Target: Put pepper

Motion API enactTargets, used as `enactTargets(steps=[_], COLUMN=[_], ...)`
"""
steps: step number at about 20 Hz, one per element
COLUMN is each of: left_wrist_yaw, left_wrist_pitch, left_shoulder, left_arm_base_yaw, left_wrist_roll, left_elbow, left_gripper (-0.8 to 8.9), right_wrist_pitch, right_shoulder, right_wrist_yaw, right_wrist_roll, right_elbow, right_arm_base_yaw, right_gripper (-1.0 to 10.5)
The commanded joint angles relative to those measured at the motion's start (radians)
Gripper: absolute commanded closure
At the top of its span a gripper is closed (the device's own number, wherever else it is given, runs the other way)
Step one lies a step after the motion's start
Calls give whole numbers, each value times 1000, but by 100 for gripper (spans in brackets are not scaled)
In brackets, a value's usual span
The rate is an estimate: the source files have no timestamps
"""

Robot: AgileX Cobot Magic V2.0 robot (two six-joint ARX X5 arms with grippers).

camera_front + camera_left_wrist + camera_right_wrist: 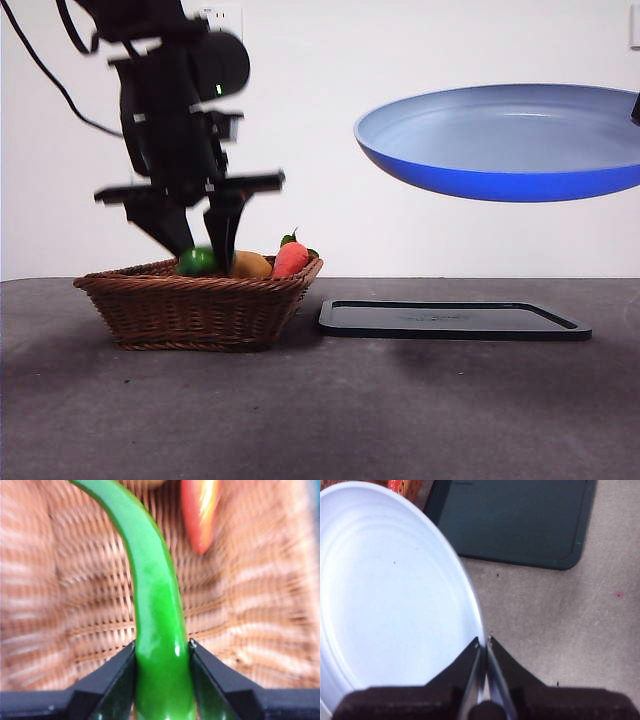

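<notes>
The pepper (pixel 155 625) is glossy green, long and curved. My left gripper (pixel 162 650) is shut on it just above the floor of the wicker basket (pixel 260 610). In the front view the left gripper (pixel 205 250) reaches down into the basket (pixel 195 305), and only a green end of the pepper (pixel 197 262) shows over the rim. My right gripper (pixel 483 645) is shut on the rim of the blue plate (pixel 390 595). It holds the plate (pixel 510 140) high in the air at the right, above the black tray (pixel 455 320).
A red-orange pointed vegetable (pixel 290 258) and a yellow-tan lump (pixel 250 265) lie in the basket beside the pepper. The red one also shows in the left wrist view (pixel 200 510). The dark tray (pixel 515 520) lies on the grey table right of the basket.
</notes>
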Motion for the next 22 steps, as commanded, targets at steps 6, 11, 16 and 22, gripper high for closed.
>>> enactTargets(steps=[6,11,16,22], left_wrist_yaw=[3,128,177,124], left_wrist_pitch=[-35,5,77,132], left_shoulder=[-176,-285,-235,-65], left_arm_base_yaw=[-60,-184,-383,-476], left_wrist_roll=[-19,-19,18,126], left_elbow=[14,14,14,14], left_gripper=[666,666,666,665], right_wrist_pitch=[58,156,240,230], right_shoulder=[121,297,389,391], right_wrist_yaw=[-5,-90,-110,-111], right_wrist_roll=[18,91,183,191], right_elbow=[12,12,12,12], right_arm_base_yaw=[2,2,2,2], right_gripper=[943,943,943,943])
